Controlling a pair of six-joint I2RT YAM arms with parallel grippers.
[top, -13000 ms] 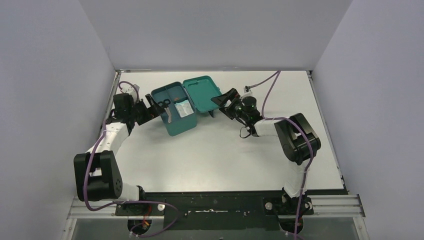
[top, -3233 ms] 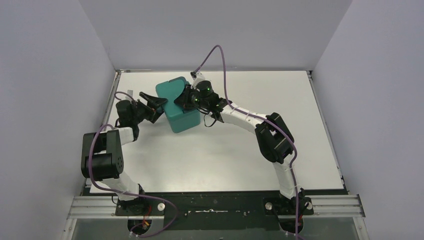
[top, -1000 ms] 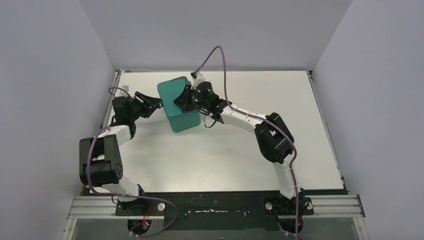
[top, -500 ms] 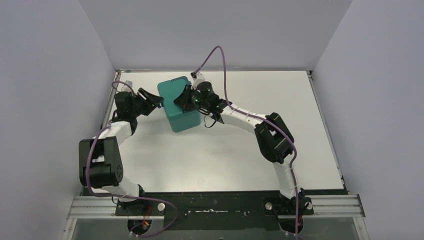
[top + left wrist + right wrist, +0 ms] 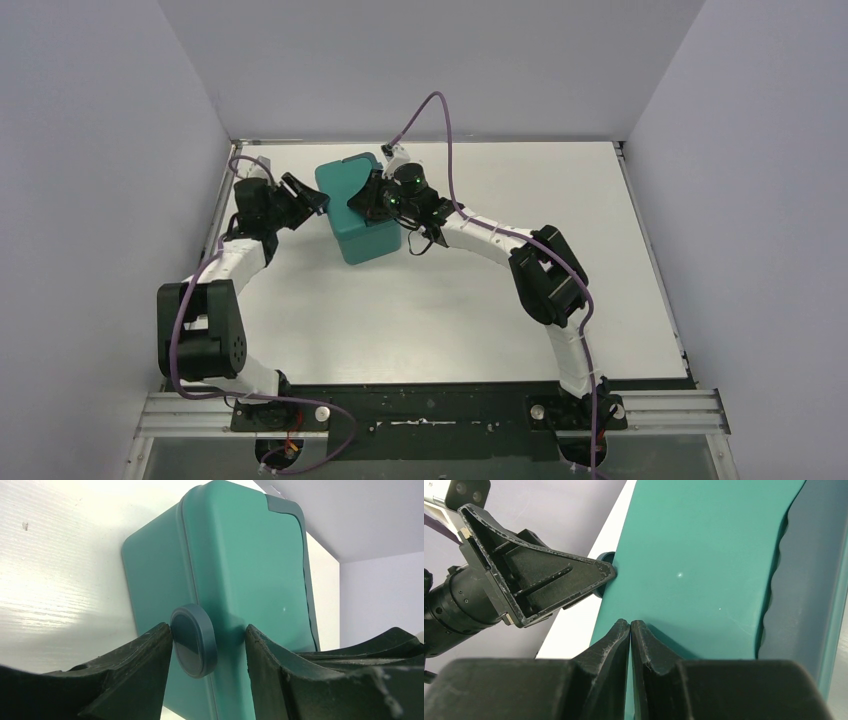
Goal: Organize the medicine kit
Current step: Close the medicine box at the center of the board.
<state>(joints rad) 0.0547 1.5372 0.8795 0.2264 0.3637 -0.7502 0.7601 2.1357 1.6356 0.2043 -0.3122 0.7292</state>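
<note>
The medicine kit point(image 5: 357, 212), a teal box with its lid down, stands at the back left of the table. In the left wrist view the kit point(image 5: 240, 570) fills the middle of the frame. My left gripper point(image 5: 207, 632) stands open at its left side, astride the dark round side knob point(image 5: 194, 640). One finger touches the knob's face and the other stands apart from it. My right gripper point(image 5: 630, 623) is shut with nothing in it, its tips resting on the teal lid point(image 5: 704, 555). From above, the left gripper point(image 5: 315, 203) and right gripper point(image 5: 362, 200) flank the kit.
A darker grey-blue strip point(image 5: 804, 555) runs along one edge of the lid. The white table point(image 5: 460, 290) is walled at the left, back and right. The right arm point(image 5: 490, 240) reaches across from the right, its purple cable point(image 5: 440, 110) looping above.
My left wrist has swung toward the back of the table, keeping its fingers at the kit's side, and its jaws have narrowed. The right gripper has moved over the kit and shut, and the kit's lid has closed.
</note>
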